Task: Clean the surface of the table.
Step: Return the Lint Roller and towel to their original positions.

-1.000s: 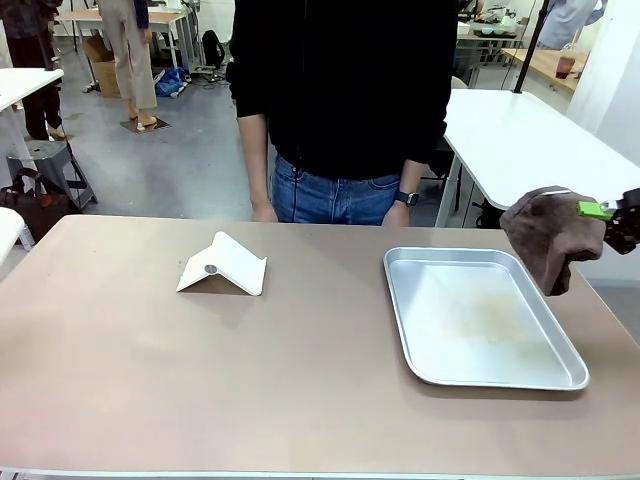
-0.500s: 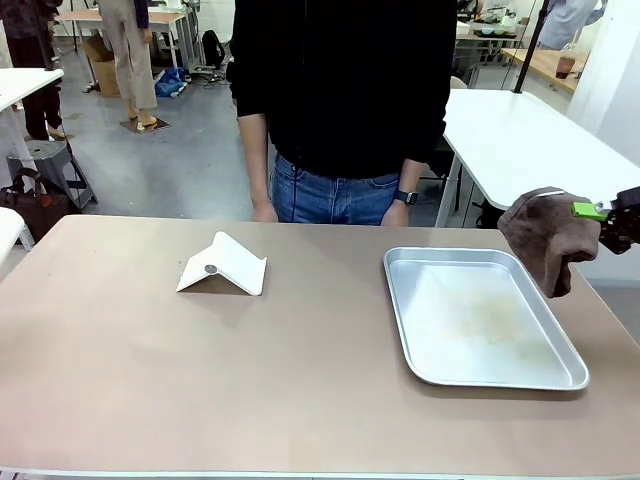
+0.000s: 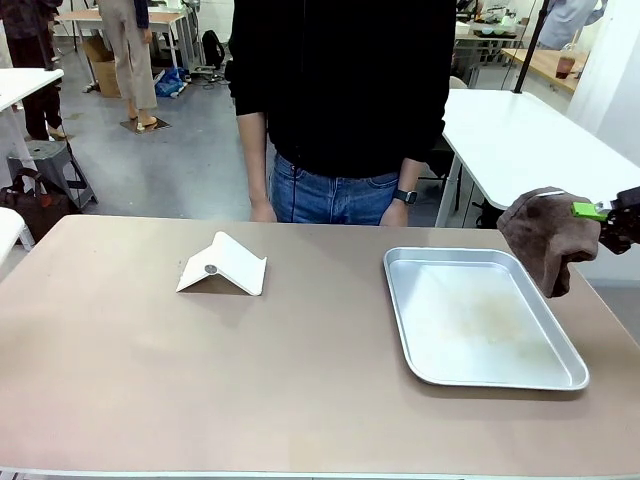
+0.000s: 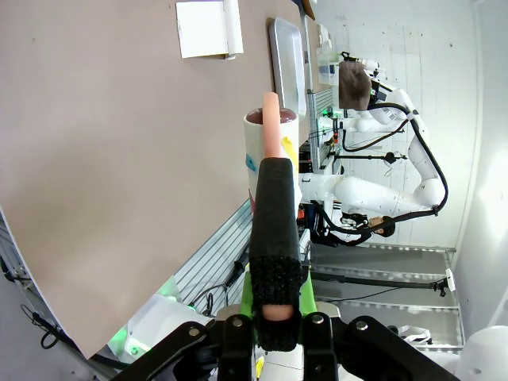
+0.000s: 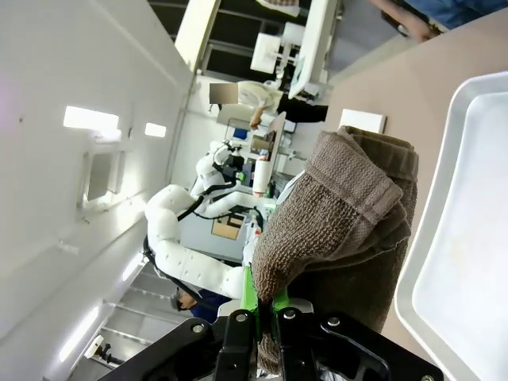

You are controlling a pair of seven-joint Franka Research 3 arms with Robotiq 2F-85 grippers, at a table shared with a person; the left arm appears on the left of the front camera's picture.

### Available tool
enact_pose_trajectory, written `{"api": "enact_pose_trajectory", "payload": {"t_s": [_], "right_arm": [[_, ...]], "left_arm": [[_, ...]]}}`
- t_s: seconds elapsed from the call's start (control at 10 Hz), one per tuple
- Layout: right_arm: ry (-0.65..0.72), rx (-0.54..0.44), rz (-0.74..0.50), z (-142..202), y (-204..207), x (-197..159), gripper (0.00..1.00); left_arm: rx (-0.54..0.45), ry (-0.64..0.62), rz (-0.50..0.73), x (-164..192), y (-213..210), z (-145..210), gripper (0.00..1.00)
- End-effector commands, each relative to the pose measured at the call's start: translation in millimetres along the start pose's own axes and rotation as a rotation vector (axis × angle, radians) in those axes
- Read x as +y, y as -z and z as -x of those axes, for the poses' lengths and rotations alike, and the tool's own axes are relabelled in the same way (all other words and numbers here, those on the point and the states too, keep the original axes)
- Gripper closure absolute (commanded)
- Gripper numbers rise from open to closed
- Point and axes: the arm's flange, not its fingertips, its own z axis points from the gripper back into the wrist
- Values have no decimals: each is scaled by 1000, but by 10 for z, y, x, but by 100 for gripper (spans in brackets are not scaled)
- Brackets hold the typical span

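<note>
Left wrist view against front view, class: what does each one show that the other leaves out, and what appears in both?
Left wrist view alone: the left pincer shut on a stick in front of a white cup, and the right arm's white body. Front view alone: a person standing at the far side, with white tables behind. Both: the tan table, the folded white paper, the metal tray, and the brown cloth held by the right pincer.
</note>
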Motion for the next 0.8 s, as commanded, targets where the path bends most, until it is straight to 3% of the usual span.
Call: {"api": "enact_pose_trajectory", "payload": {"t_s": [0.0, 0.6, 0.7], "right_arm": [[-6, 5, -11, -22, -10, 29, 93], [0, 0, 0, 0, 0, 0, 93], [-53, -27, -13, 69, 69, 120, 93]], "left_arm": [[-12, 13, 10, -30, -9, 18, 78], [0, 0, 0, 0, 0, 0, 78], [-14, -13, -51, -180, 10, 83, 78]]}}
